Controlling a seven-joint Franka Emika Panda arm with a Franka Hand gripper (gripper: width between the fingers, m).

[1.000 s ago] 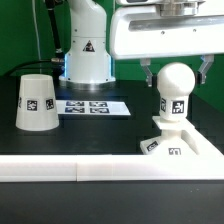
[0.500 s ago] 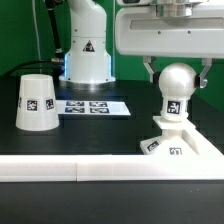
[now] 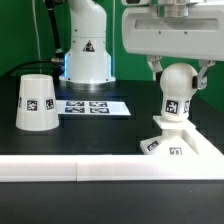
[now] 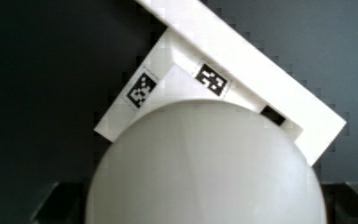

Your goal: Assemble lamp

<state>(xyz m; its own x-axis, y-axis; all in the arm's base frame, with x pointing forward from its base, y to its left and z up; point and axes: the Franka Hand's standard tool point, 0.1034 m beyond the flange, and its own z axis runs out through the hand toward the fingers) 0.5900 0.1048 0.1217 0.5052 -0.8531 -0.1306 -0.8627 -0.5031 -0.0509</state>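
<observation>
In the exterior view, the smooth, ball-shaped bulb (image 3: 177, 92) stands upright on the low angular base (image 3: 180, 142) at four o'clock on the black table (image 3: 100, 135). The pincer (image 3: 179, 70) straddles its crown, fingers apart; whether they clamp it I cannot tell. The tapered shade (image 3: 37, 101) sits at nine o'clock. Only the wrist view shows the bulb (image 4: 202, 165) as a matte dome, with two tags on the base (image 4: 176, 60) beyond.

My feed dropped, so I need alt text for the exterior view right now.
The tool straddles the top of the ball-shaped bulb, which stands upright on the low base at the exterior view's right; whether it grips cannot be told. The shade sits apart at that view's left, beside the marker board.
</observation>
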